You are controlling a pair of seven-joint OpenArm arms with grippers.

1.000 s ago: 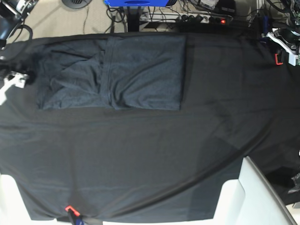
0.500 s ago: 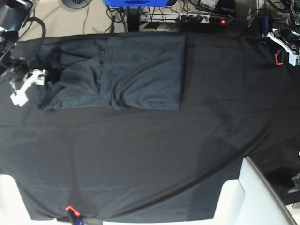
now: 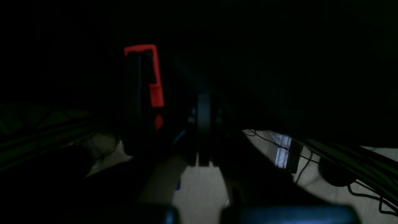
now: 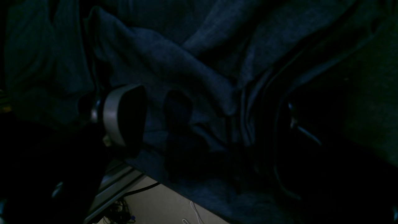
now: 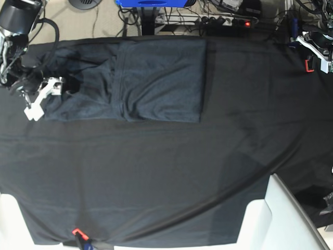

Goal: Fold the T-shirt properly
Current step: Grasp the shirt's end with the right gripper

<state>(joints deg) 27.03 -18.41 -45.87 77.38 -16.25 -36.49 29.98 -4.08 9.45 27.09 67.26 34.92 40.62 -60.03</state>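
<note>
The slate blue-grey T-shirt (image 5: pixel 156 78) lies partly folded on the far left half of the black tablecloth (image 5: pixel 171 172), its right part a flat rectangle and its left part rumpled. My right gripper (image 5: pixel 42 99) hangs over the shirt's left edge, jaws open. In the right wrist view the gripper (image 4: pixel 208 121) straddles wrinkled shirt fabric (image 4: pixel 192 71), with one silver finger (image 4: pixel 124 115) at the left. My left gripper (image 5: pixel 314 49) rests at the table's far right corner. In the dark left wrist view its fingers (image 3: pixel 203 124) look pressed together and empty.
A red clamp (image 5: pixel 308 65) grips the cloth by the left gripper and shows in the left wrist view (image 3: pixel 154 77). Another red clamp (image 5: pixel 78 232) sits at the near edge. White furniture (image 5: pixel 283 219) stands at the near right. Cables and a power strip (image 5: pixel 218 20) lie beyond the far edge.
My right arm has swung in from the table's left edge to the shirt's left edge, now over the fabric. The left arm and the shirt's folded part have not moved.
</note>
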